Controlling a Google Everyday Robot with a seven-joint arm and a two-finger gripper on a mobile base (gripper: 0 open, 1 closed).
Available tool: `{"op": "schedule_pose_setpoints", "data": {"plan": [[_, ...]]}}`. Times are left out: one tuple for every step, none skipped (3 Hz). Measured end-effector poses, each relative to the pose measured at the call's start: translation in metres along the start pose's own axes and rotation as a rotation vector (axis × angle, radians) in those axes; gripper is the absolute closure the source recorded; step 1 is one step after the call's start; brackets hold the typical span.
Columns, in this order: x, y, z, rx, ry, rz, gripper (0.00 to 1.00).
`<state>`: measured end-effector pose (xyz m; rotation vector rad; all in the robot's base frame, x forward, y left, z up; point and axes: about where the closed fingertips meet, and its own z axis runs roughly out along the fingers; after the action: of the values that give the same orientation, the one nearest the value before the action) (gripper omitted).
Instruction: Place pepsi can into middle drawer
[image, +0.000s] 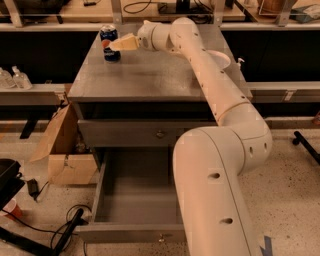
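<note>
The pepsi can stands upright at the back left of the grey cabinet top. My gripper reaches in from the right and is at the can's right side, covering part of it. The middle drawer is pulled out wide below, its deep tray bare, with a small knob on its front panel. My arm crosses the right side of the cabinet.
A white bowl sits at the back right of the top, partly behind my arm. A shut drawer front with a knob is above the open tray. An open cardboard box and cables lie on the floor to the left.
</note>
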<state>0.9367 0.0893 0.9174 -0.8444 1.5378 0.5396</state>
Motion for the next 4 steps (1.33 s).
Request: {"op": "schedule_pose_setpoints", "data": {"plan": [[-0.001,0.005,0.03,0.025,-0.027,0.027,0.0],[-0.001,0.008,0.058,0.065,-0.034,0.062,0.0],[-0.003,0.013,0.074,0.086,-0.033,0.087,0.14],[-0.008,0.02,0.084,0.092,-0.033,0.093,0.38]]}}
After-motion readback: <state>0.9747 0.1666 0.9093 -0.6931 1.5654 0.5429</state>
